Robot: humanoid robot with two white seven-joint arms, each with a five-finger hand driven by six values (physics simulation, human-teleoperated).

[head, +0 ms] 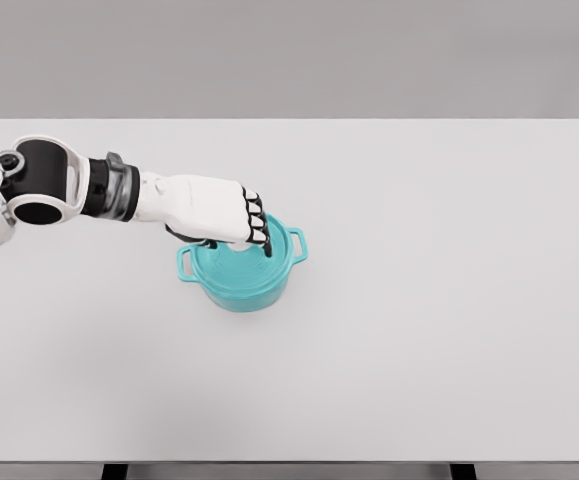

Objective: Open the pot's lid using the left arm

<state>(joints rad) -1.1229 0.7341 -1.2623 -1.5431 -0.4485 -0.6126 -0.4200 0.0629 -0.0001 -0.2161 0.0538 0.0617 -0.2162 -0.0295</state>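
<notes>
A teal pot (pixel 244 285) with two side handles stands on the white table, a little left of the middle. Its teal lid (pixel 269 262) sits on top, and a pale knob shows at the lid's centre. My left hand (pixel 251 232) reaches in from the left and hangs over the lid, palm down. Its dark-jointed fingers (pixel 260 228) curl downward around the knob area. The hand hides most of the knob, so contact with it is unclear. The right arm does not show.
The white table (pixel 419 350) spreads wide around the pot, with its front edge near the bottom of the picture. A plain grey wall stands behind it.
</notes>
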